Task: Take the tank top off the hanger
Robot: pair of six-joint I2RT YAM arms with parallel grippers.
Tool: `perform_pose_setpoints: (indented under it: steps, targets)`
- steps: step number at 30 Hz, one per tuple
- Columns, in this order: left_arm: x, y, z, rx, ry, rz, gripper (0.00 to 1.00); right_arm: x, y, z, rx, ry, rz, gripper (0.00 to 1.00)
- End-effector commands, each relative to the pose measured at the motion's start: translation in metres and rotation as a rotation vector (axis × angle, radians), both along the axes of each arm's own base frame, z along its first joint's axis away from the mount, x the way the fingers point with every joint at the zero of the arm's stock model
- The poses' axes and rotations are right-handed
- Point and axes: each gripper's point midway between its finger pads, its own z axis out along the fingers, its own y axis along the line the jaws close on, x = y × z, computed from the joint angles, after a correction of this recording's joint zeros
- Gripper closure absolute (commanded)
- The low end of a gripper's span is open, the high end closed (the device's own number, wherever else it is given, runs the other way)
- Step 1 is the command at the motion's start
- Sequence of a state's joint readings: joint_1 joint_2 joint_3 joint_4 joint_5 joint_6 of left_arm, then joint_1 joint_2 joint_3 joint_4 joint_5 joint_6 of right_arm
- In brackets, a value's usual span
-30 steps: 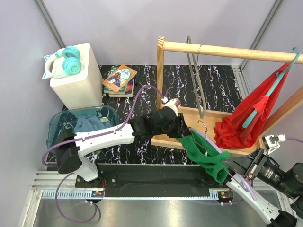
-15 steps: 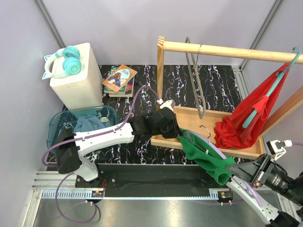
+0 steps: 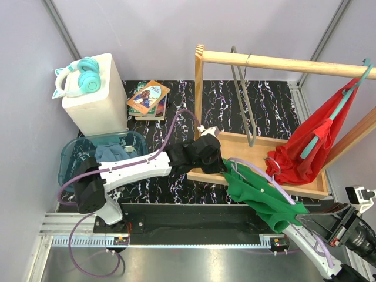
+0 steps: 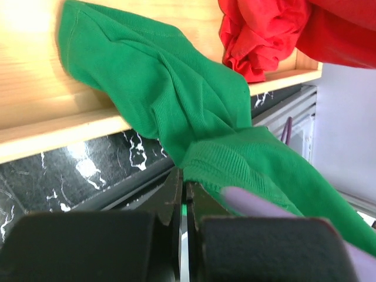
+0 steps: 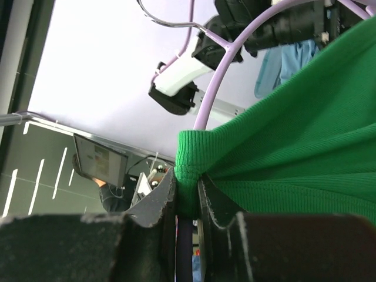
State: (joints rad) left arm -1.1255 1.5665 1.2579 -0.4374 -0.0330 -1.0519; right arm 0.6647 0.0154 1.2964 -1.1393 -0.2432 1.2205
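The green tank top (image 3: pixel 258 194) is stretched between my two grippers, on a lilac hanger (image 3: pixel 254 163) over the rack's base. My left gripper (image 3: pixel 223 166) is shut at the garment's left end; in the left wrist view its jaws (image 4: pixel 185 179) pinch a thin edge of the green fabric (image 4: pixel 176 100), with the hanger (image 4: pixel 252 202) beside them. My right gripper (image 3: pixel 302 216) is shut on a ribbed strap; in the right wrist view (image 5: pixel 187 188) the strap (image 5: pixel 305 117) sits between the jaws and the hanger (image 5: pixel 217 82) rises from it.
A wooden rack (image 3: pixel 264 59) stands at the right with a grey hanger (image 3: pixel 241 100) and a red garment (image 3: pixel 299 153) on a teal hanger. A teal bin (image 3: pixel 70 155) of clothes, a white box (image 3: pixel 94 100) with headphones and books (image 3: pixel 148 98) are at the left.
My right gripper has moved right and toward the near edge, pulling the tank top taut. The hanger's hook has shifted right with it. The left gripper has barely moved.
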Motion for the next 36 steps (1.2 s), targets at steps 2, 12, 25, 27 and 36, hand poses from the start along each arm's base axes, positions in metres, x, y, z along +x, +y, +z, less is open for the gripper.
perform_pose_setpoints:
  steps: [2, 12, 25, 27, 36]
  targets:
    - [0.004, 0.000, -0.001, 0.029, 0.011, -0.021, 1.00, -0.012, -0.022, 0.062, 0.178, -0.194, -0.055, 1.00]
    - [-0.001, 0.006, 0.040, -0.048, -0.087, -0.056, 0.93, 0.037, -0.008, 0.049, 0.096, -0.145, -0.175, 1.00]
    - [-0.029, 0.012, 0.128, -0.388, -0.135, -0.119, 0.36, 0.093, 0.019, 0.029, -0.070, -0.104, -0.255, 1.00]
    - [-0.034, 0.012, 0.139, -0.436, -0.137, -0.137, 0.32, 0.099, 0.018, 0.021, -0.074, -0.086, -0.280, 1.00]
    - [-0.052, -0.021, 0.192, -0.700, -0.129, -0.265, 0.29, 0.128, 0.039, -0.014, -0.150, -0.051, -0.283, 1.00]
